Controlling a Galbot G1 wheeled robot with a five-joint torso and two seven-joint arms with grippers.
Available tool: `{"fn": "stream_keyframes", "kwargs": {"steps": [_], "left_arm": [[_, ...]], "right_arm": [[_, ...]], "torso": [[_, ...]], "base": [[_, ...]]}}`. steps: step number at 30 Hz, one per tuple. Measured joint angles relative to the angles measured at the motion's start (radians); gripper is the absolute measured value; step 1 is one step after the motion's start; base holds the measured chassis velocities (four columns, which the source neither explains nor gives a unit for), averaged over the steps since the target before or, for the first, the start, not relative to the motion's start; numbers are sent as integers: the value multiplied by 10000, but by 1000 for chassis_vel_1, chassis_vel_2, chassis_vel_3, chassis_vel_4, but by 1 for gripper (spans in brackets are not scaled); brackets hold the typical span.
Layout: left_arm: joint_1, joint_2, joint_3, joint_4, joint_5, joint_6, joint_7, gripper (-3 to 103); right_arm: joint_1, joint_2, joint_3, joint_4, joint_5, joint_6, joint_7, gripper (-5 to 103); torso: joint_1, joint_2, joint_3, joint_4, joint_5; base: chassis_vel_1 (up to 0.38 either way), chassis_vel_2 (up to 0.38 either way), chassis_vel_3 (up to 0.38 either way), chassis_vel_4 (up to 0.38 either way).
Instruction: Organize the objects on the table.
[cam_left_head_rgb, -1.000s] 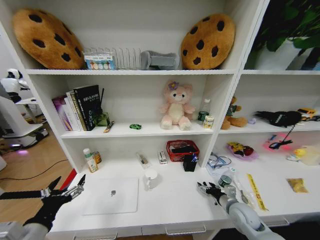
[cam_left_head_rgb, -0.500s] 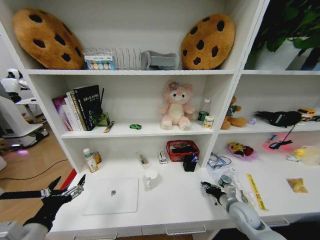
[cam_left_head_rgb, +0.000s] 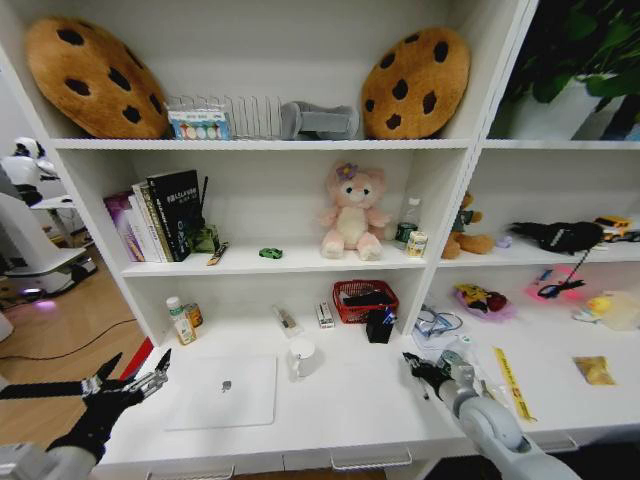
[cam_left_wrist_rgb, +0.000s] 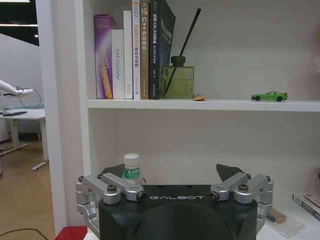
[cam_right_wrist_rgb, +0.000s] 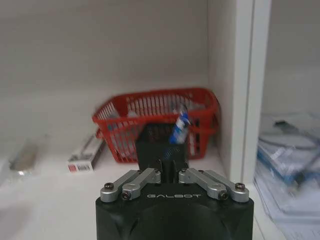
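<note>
A thin silver laptop (cam_left_head_rgb: 222, 390) lies shut on the white table (cam_left_head_rgb: 350, 410), left of centre. The tiny green toy car (cam_left_head_rgb: 271, 253) (cam_left_wrist_rgb: 269, 96) sits on the shelf above. A blue pen (cam_right_wrist_rgb: 180, 127) stands in a black holder (cam_left_head_rgb: 379, 326) (cam_right_wrist_rgb: 157, 145) in front of a red basket. My right gripper (cam_left_head_rgb: 420, 370) (cam_right_wrist_rgb: 167, 167) is shut, low over the table and pointing at that holder, a short way off. I cannot tell whether anything is between its fingers. My left gripper (cam_left_head_rgb: 140, 378) (cam_left_wrist_rgb: 172, 172) hangs open off the table's left end.
A white mug (cam_left_head_rgb: 302, 357) stands right of the laptop. The red basket (cam_left_head_rgb: 365, 298) sits at the back by the shelf upright. A tape roll (cam_left_head_rgb: 452, 360) and a yellow strip (cam_left_head_rgb: 510, 382) lie near my right arm. Small bottles (cam_left_head_rgb: 180, 320) stand back left.
My right gripper has moved a little farther from the front edge, toward the black holder. The left arm has not moved.
</note>
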Motion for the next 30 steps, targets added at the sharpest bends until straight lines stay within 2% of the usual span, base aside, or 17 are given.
{"fn": "stream_keyframes", "kwargs": {"steps": [1, 4, 12, 14, 23, 27, 30], "left_arm": [[0, 0, 0, 0, 0, 0, 0, 100], [0, 0, 0, 0, 0, 0, 0, 100], [0, 0, 0, 0, 0, 0, 0, 100], [0, 0, 0, 0, 0, 0, 0, 100], [0, 0, 0, 0, 1, 0, 0, 100], [0, 0, 0, 0, 0, 0, 0, 100], [0, 0, 0, 0, 0, 0, 0, 100]], "right_arm": [[0, 0, 0, 0, 0, 0, 0, 10], [1205, 138, -712, -67, -466, 1072, 23, 10], [2539, 301, -1459, -972, -1187, 1941, 104, 10], [3037, 397, -1696, -1544, -1554, 2419, 87, 10], [4086, 797, -2316, -3153, -2244, 3242, 337, 10], [4541, 1144, -2768, -3881, -2442, 3858, 659, 10], [4766, 1368, -2917, -4013, -2473, 3959, 841, 10]], "torso": [[0, 0, 0, 0, 0], [-1, -1, 0, 5, 1], [-1, -4, 0, 1, 2], [-1, -3, 1, 0, 4], [0, -3, 0, 1, 3], [-1, -3, 0, 0, 3], [-1, -3, 0, 5, 1]], "base": [[0, 0, 0, 0], [0, 0, 0, 0], [0, 0, 0, 0], [0, 0, 0, 0], [0, 0, 0, 0], [0, 0, 0, 0], [0, 0, 0, 0]]}}
